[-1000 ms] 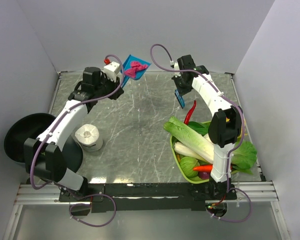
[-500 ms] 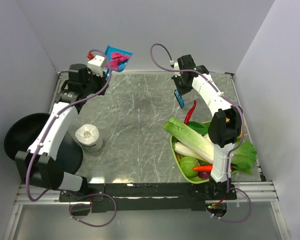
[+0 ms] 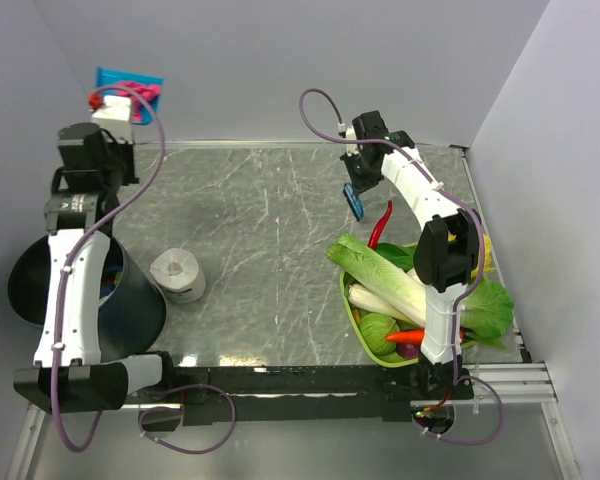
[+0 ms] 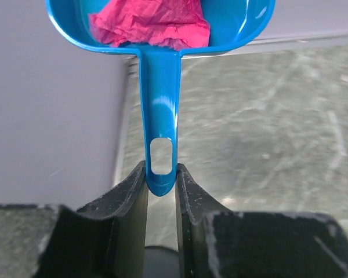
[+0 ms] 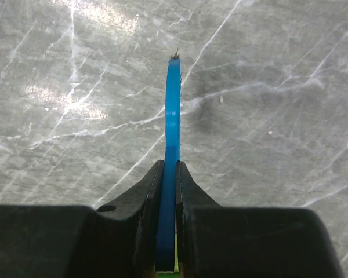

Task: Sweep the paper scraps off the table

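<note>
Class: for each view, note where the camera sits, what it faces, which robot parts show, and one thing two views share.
Top external: above and behind the arms, looking down on the table; both arms show.
Left wrist: on the left arm, looking past the left gripper at the blue dustpan holding a magenta paper scrap.
Right wrist: on the right arm, looking down past the right gripper and its blue tool at the table.
Shared: top and left wrist both show the blue dustpan.

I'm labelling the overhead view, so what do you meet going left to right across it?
Blue dustpan carrying a magenta paper scrap, tissue roll, blue brush, red chilli, leafy greens.
</note>
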Motion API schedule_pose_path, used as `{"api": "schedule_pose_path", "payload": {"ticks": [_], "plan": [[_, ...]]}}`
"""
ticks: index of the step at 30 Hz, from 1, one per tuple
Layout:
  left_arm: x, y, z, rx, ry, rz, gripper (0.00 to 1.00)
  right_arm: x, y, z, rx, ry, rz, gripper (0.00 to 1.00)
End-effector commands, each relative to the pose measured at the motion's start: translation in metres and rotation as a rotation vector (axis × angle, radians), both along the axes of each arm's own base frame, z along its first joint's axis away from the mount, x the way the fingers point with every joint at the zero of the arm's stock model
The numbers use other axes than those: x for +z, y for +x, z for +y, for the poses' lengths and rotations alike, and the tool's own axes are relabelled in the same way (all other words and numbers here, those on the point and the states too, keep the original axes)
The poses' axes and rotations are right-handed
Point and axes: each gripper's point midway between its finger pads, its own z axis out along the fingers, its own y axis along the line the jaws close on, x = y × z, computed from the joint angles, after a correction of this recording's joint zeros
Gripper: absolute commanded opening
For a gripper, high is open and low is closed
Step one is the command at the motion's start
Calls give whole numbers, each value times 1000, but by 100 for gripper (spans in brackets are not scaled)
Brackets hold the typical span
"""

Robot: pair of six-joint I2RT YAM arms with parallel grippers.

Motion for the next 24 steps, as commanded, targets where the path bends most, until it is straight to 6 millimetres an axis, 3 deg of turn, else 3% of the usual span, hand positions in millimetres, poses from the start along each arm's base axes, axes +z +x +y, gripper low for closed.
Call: {"api": "schedule_pose_path", "payload": {"ticks": [1,6,11,24], "plan": [[34,-33,37,146,42,-29,1,6,2,11,0,42,0,0],[46,-68,74,307,105,-23,1,3,-1,19,12,57,17,0],[36,-106,101,423,229,63,1,-1,-8,22,23,69,48,0],[9,-214,125,631,394,334,1,-14,-13,31,31,95,100,0]]}}
